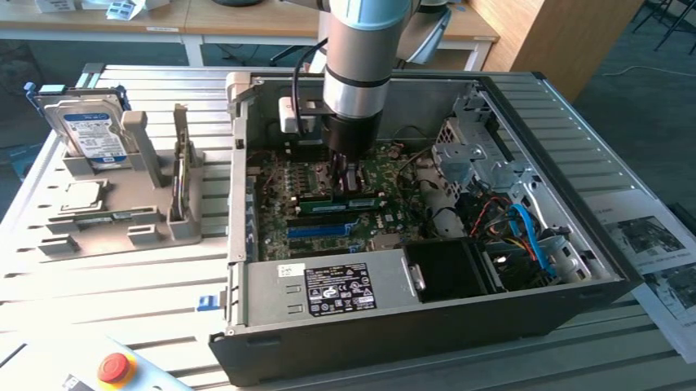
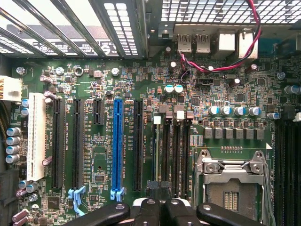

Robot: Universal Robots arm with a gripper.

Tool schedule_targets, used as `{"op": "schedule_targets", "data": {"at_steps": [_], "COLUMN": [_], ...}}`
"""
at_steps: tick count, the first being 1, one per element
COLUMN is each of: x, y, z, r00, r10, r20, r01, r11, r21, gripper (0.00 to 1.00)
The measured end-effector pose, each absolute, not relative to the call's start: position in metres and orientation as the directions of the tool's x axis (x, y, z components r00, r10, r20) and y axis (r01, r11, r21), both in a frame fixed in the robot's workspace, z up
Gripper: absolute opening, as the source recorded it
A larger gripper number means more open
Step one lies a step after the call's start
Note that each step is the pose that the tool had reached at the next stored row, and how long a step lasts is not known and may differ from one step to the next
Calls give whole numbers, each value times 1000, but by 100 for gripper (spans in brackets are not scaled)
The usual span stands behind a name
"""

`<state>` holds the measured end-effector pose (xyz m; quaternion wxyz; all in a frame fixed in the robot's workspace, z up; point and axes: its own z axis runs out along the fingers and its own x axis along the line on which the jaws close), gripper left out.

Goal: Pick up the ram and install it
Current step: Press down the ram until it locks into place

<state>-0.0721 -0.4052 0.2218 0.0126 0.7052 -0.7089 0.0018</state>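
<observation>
Red stop button point(image 1: 116, 368) in the near corner; pincer shut inside the open computer case point(image 1: 609, 277).

On the bench point(image 1: 98, 277), left of the case, a grey rack point(image 1: 120, 224) carries the hard drive point(image 1: 94, 138), the processor chip point(image 1: 83, 194) and one ram point(image 1: 181, 175) standing on edge. Inside the case, the pincer point(image 1: 350, 181) sits closed low over the motherboard point(image 2: 155, 117), at the dark memory slots point(image 2: 174, 155); whether a stick is pinched there I cannot tell. I judge the ram light, stiff and fragile: best gripped by its long bare edges, mid-length, clear of chips and contacts.
</observation>
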Motion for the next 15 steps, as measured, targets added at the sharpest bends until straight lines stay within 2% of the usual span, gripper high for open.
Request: {"op": "schedule_targets", "data": {"at_steps": [15], "x": [-72], "y": [-405], "z": [227], "r00": [-5], "r10": [-1000], "r20": [20], "r01": [-1000], "r11": [5], "r21": [15], "gripper": [10]}}
